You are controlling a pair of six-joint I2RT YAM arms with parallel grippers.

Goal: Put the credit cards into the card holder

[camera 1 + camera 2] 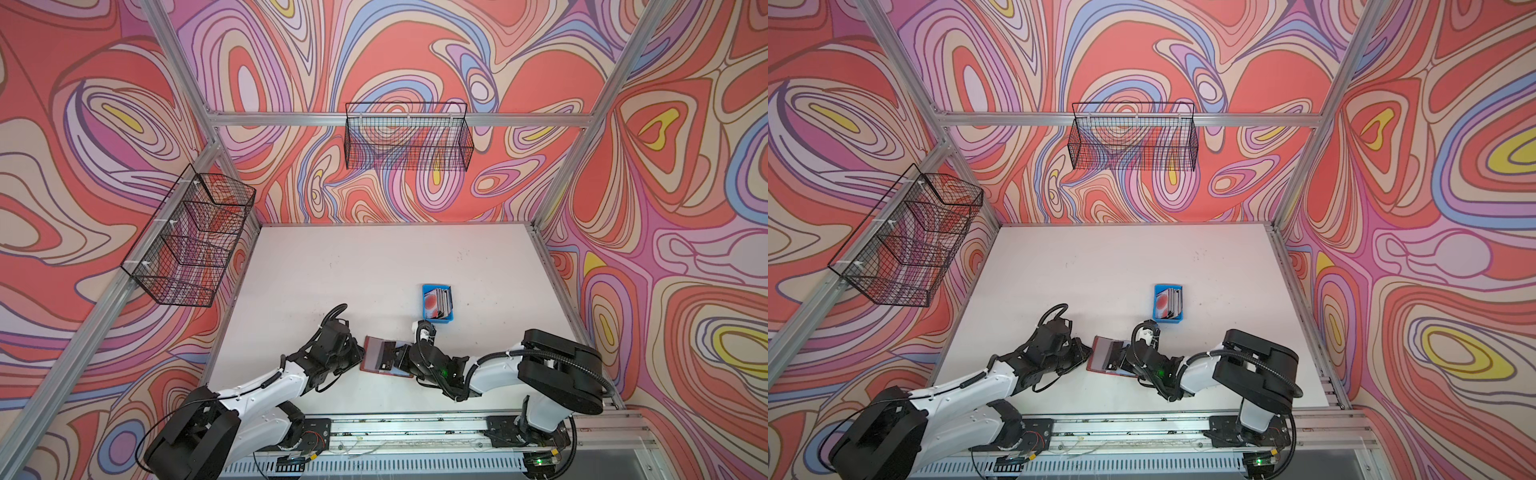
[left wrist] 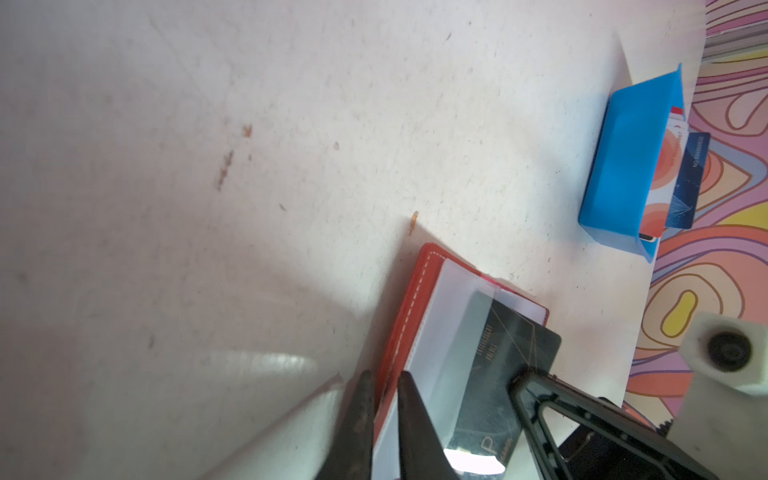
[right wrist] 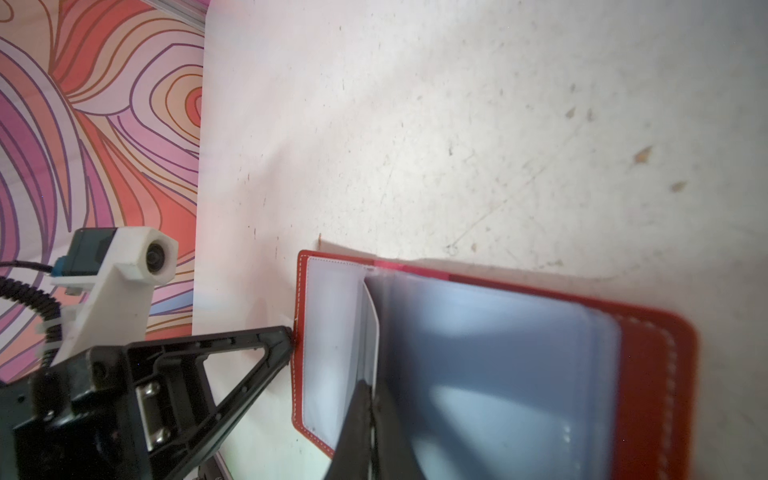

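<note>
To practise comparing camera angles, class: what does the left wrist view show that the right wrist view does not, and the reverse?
Only the left wrist view: the blue tray of spare credit cards, and the dark card, face showing. Only the right wrist view: the stack of clear sleeves on the holder's other half. Both: the red card holder on the white table, its edge in the left gripper.

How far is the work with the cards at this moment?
Done: holder lies open; no card seems fully seated. In hand: left jaws pinch its cover, right jaws hold a dark card partly inside a clear sleeve. Left: push it in, then the cards standing in the blue tray.
</note>
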